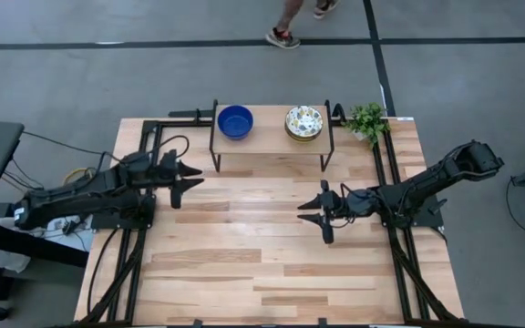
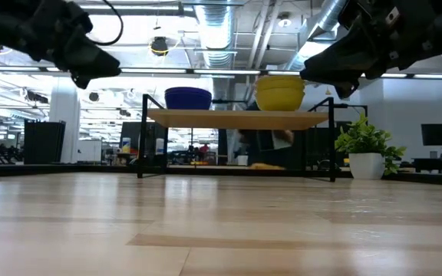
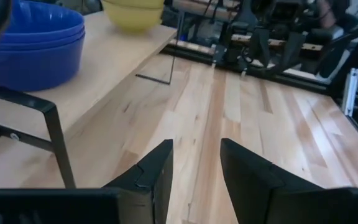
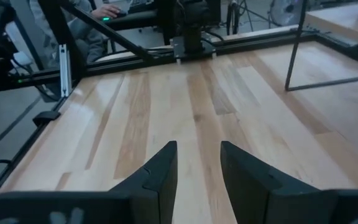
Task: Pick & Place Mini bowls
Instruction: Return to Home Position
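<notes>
Mini bowls on the shelf, both arms clear of them.

The shelf, a pale wooden board on thin black legs, stands at the far edge of the table. On it are two stacks of mini bowls, side by side and apart.

The blue bowls are on the shelf's left half. They are a glossy, solid cobalt, round and deep. In the left wrist view their nested rims show one inside another.

The patterned bowls are on the right half. From above, the top one is cream-white inside with a green-yellow floral pattern. From table height the outer wall reads plain yellow.

The small green plant in a white pot stands just beyond the shelf's right end.

The left gripper hangs above the table, in front of the shelf's left leg and near it. Its fingers are parted by a narrow gap and hold nothing.

The right gripper hangs over the bare boards, in front of the shelf's right half and farther from it. Its fingers are likewise narrowly parted and empty.

The two grippers point towards each other, well apart.

A person's feet are on the floor beyond the table.
</notes>
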`<move>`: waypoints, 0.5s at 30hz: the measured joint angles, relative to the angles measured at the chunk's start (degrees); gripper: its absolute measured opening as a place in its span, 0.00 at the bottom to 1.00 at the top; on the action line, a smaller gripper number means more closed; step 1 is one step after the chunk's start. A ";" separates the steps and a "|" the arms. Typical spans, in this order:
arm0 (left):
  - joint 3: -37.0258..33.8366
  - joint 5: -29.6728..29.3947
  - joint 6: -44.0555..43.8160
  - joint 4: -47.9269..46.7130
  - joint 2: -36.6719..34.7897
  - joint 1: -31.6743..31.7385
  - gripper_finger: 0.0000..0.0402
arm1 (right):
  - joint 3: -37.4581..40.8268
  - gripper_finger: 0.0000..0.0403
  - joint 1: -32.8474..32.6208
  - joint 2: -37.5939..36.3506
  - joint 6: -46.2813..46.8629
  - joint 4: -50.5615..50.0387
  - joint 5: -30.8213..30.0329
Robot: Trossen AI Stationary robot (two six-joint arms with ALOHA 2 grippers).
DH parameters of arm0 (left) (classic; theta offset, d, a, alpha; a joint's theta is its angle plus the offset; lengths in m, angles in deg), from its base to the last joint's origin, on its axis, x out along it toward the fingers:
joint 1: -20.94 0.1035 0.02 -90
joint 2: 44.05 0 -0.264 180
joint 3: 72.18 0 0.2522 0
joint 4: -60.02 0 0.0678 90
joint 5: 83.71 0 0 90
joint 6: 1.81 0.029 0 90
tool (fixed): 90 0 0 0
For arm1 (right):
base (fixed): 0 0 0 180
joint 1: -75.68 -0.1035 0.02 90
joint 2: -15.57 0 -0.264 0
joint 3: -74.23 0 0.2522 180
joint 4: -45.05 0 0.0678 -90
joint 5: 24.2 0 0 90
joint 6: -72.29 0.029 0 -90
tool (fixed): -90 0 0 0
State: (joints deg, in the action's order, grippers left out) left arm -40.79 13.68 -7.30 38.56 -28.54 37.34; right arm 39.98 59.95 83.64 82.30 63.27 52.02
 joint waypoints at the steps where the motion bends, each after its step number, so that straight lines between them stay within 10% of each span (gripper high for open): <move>1: -0.79 0.09 0.00 0.21 -1.38 -0.07 0.33 | 0.00 0.28 0.00 0.02 0.46 -0.05 0.18; 15: -11.47 -2.92 0.30 1.19 -15.13 -3.01 0.33 | 0.00 0.28 -0.04 0.04 -1.02 2.33 8.80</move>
State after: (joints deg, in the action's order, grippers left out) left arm -52.27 10.76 -7.00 39.75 -43.68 34.33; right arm 39.98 59.91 83.69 81.28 65.60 60.81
